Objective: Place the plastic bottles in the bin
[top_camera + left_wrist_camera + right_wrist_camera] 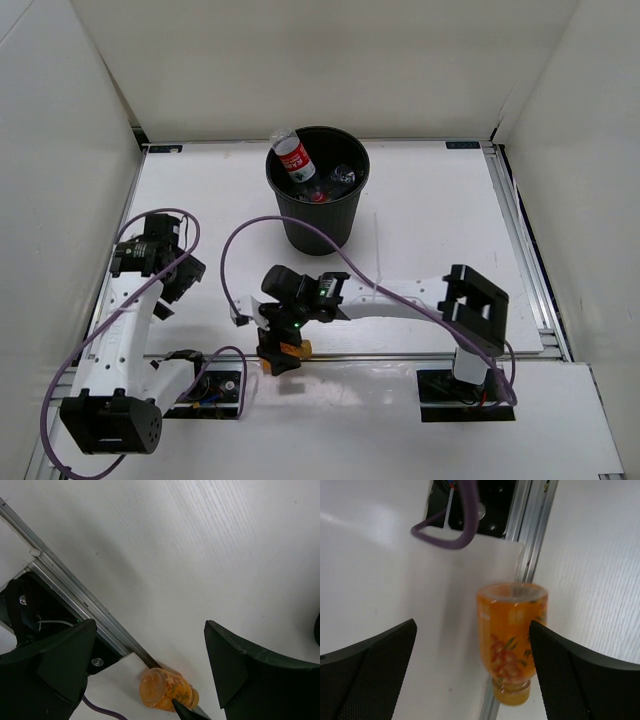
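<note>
The squat orange bottle (510,635) lies on its side across the aluminium rail at the table's near edge. It also shows in the top view (296,349) and the left wrist view (166,689). My right gripper (472,625) is open and straddles it, with the right finger (580,675) close beside it; in the top view the gripper (281,355) hangs over the bottle. My left gripper (183,276) is open and empty above the left of the table. The black bin (320,228) stands at the back centre. It holds a red-labelled bottle (296,159) leaning on its rim and clear bottles (341,178).
An aluminium rail (75,592) runs along the near edge, with a lower white ledge (385,580) in front. A purple cable (300,232) loops over the table from the right arm, past the bin's foot. White walls enclose the table.
</note>
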You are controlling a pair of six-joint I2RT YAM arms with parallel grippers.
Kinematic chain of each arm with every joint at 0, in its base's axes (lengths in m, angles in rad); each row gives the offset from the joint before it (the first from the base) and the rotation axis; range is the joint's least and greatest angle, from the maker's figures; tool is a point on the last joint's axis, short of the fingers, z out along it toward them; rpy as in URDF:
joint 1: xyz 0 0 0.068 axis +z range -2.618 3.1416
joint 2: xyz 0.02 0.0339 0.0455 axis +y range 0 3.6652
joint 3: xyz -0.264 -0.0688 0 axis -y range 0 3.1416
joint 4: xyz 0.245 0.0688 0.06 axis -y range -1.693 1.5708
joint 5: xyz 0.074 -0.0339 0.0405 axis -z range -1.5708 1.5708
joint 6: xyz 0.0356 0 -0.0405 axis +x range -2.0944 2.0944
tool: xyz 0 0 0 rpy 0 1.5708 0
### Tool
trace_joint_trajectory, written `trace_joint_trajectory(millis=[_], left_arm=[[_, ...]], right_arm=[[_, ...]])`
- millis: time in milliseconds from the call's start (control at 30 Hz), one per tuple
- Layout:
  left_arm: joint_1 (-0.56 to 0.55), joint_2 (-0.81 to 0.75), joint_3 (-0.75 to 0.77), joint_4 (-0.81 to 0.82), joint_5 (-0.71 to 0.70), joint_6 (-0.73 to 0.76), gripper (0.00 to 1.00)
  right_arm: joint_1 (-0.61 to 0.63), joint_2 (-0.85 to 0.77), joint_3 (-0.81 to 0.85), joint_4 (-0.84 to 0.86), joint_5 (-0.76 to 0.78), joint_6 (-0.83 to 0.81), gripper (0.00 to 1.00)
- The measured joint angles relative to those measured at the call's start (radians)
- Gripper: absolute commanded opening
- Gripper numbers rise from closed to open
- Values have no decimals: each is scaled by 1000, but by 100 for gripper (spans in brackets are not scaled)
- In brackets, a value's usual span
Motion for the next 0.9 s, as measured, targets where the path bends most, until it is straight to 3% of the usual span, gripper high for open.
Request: trace_joint_trajectory(millis=[233, 700, 800, 833, 900], left_arm=[[0, -38, 18, 0, -19, 42, 100], [-1, -80, 18, -3, -28, 63, 100], [-1, -89, 18, -3, -31, 63, 100], [-1, -92, 18, -4, -31, 63, 100], [-1, -97, 18, -4, -32, 63, 100]], right_arm=[[0, 138, 37, 87, -6, 39, 96], [0, 193, -43, 212, 98, 178, 76], [-1, 189, -47, 214, 122, 192, 78], [-1, 188, -47, 215, 132, 198, 86], [-1, 184, -43, 212, 158, 208, 90]])
